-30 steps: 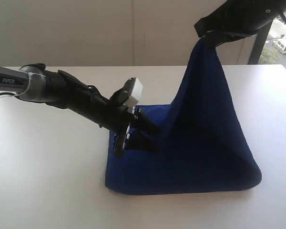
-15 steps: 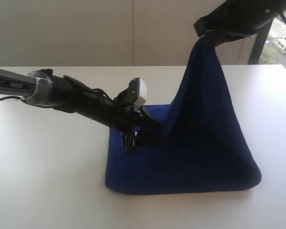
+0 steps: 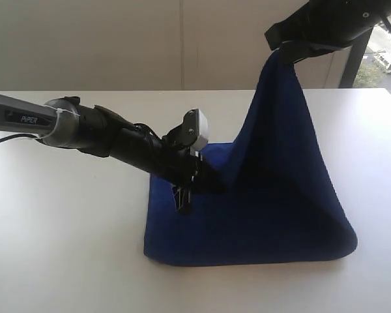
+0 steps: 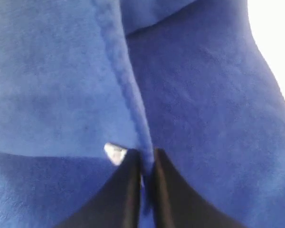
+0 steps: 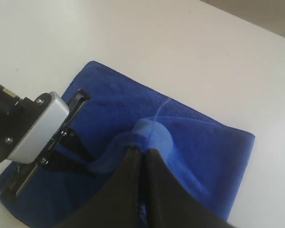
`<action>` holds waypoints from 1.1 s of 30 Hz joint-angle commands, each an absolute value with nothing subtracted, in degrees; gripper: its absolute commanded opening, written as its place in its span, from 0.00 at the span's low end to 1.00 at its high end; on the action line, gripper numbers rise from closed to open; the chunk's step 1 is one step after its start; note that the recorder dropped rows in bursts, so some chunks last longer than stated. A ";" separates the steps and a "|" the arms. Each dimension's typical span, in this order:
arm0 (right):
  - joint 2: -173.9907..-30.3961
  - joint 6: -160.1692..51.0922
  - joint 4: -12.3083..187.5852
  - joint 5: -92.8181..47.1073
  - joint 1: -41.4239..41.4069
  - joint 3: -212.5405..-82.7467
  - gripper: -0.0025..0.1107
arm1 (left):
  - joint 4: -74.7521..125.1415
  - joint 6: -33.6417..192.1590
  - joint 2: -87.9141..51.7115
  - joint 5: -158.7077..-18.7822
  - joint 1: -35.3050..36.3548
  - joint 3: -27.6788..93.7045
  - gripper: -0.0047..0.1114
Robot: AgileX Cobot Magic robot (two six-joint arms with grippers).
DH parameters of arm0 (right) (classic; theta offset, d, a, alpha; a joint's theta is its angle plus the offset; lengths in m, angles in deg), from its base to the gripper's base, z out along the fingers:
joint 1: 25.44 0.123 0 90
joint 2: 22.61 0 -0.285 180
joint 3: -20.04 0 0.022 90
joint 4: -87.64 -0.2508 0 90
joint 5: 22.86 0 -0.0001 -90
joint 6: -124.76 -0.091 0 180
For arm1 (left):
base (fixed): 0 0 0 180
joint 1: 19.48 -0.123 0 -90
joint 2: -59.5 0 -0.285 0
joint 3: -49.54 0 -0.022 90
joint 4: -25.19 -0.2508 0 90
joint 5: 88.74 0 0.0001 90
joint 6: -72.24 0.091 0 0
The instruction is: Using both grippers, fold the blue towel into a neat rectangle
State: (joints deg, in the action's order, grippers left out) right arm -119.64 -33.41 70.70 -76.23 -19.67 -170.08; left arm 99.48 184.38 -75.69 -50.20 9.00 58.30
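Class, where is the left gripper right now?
In the exterior view, the left gripper sits low near the middle, pinching a hem of the blue towel just above the table, below and left of the raised right gripper.

Got right gripper (image 3: 288, 53) top right, pinching one corner of blue towel (image 3: 280, 202); cloth hanging tent-like, lower part flat on white table (image 3: 65, 254). Got left gripper (image 3: 212, 181) low, in from left, tips against raised fold. White-grey block (image 3: 197, 128) on wrist.
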 commanded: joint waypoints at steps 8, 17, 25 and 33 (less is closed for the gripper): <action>-119.17 -25.80 64.76 -85.01 -19.71 -170.11 0.02 | 91.02 186.56 -70.93 -77.13 9.18 58.29 0.04; -119.17 -21.87 63.42 -86.06 -12.89 -169.88 0.02 | 86.92 186.56 -69.25 -93.53 9.18 59.78 0.04; -119.17 -21.83 64.51 -76.41 -7.13 -160.85 0.02 | 83.23 193.71 -68.06 -93.40 9.18 59.78 0.04; -119.17 -21.83 60.90 -69.30 -1.67 -155.64 0.02 | 79.99 193.71 -68.06 -95.41 8.63 59.67 0.04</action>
State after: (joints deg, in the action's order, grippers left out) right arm -119.64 -22.55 62.34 -71.41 -2.91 -156.58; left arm 80.12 184.38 -68.78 -95.73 9.00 59.69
